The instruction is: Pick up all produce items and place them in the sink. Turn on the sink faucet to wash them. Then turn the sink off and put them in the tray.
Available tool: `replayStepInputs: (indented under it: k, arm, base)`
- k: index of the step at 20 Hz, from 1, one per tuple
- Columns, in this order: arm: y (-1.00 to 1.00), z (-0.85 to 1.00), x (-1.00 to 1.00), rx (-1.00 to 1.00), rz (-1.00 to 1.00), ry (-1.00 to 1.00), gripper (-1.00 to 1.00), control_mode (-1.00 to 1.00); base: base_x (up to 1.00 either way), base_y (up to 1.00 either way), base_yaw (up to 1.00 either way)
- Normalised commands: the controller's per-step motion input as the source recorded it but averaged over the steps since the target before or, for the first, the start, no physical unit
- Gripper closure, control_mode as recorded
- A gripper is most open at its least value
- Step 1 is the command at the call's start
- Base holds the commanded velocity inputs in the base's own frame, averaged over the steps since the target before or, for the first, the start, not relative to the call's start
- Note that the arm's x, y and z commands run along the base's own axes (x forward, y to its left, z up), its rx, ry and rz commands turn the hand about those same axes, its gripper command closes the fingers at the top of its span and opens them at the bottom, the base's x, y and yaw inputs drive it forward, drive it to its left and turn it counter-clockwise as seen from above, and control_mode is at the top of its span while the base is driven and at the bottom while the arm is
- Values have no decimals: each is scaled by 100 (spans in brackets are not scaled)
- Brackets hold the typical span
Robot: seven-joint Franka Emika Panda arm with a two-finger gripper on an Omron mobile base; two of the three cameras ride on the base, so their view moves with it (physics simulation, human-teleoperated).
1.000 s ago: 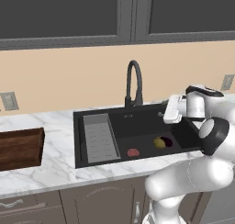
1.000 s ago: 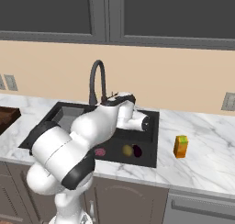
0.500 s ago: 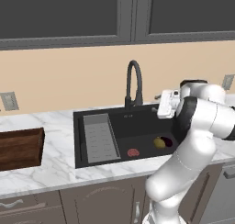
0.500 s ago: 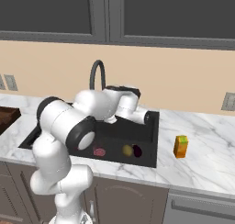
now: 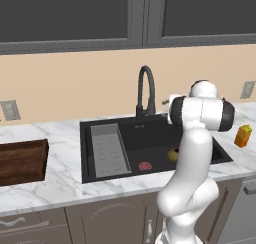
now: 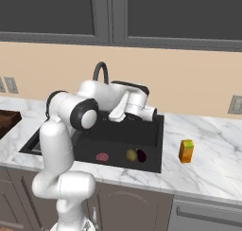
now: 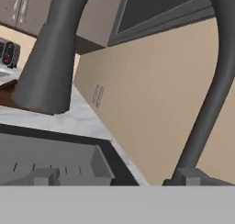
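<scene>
While 2 produce items (image 6: 136,155) lie in the sink (image 6: 150,163), the pincer (image 6: 153,114) stands spread beside the faucet (image 5: 145,90).

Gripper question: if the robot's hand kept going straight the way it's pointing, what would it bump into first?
Probably the faucet. The hand camera looks right at its arched pipe, close ahead, with the rack and the tan wall further on. Depth is hard to judge.

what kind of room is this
A rendered kitchen, most likely: a black recessed sink in a white marble counter, a tall black gooseneck faucet, and dark wall cabinets above.
</scene>
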Motion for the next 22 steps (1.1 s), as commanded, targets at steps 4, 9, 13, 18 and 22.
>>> replayStepInputs:
  k: [4,9,13,18,22]
  arm:
    - [15,0,38,4,6,0,-100,-100]
    - [11,0,46,4,5,0,-100,-100]
    - [13,0,43,2,5,0,-100,-100]
    - [15,-9,31,1,5,0,-100,-100]
    - [20,-18,18,0,6,0,-100,-100]
  base:
    - [0,0,0]
    - [0,0,0]
    - [0,0,0]
    - [0,0,0]
    - [0,0,0]
